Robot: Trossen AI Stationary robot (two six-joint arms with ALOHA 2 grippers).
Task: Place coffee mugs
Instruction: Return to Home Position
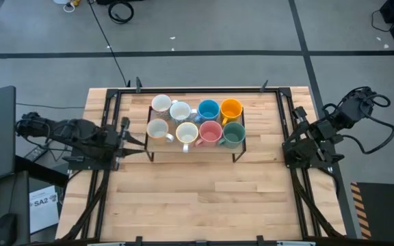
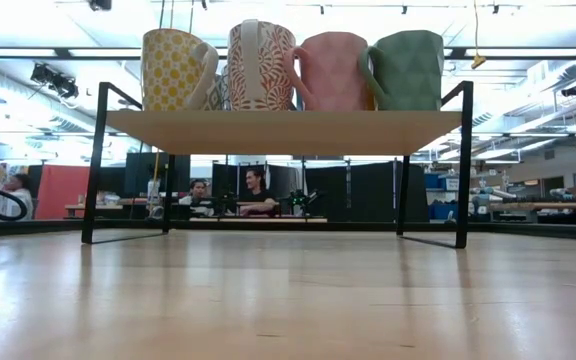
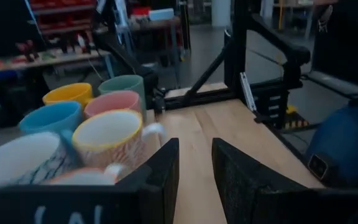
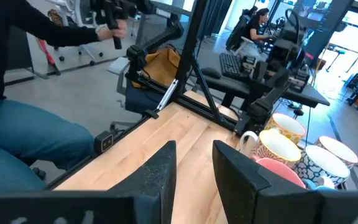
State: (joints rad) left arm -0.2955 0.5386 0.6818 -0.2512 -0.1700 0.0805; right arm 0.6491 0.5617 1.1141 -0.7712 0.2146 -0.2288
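Eight coffee mugs stand upright in two rows on a low black-framed shelf (image 1: 149,140) at the table's far middle. In the back row are a white mug (image 1: 161,104), a white patterned one (image 1: 180,111), a blue one (image 1: 208,109) and an orange-yellow one (image 1: 231,108). The front row holds a cream mug (image 1: 157,129), a red-patterned white mug (image 2: 260,65), a pink mug (image 1: 209,132) and a dark green mug (image 1: 233,134). My left gripper (image 3: 194,168) is open at the table's left edge beside the shelf. My right gripper (image 4: 194,168) is open at the right edge. Neither touches anything.
Black metal rails (image 1: 108,171) run along both sides of the table. The near half of the wooden table top (image 1: 197,198) is bare. A person in jeans (image 4: 23,143) is next to the table's near side, and people (image 2: 253,195) sit in the room beyond.
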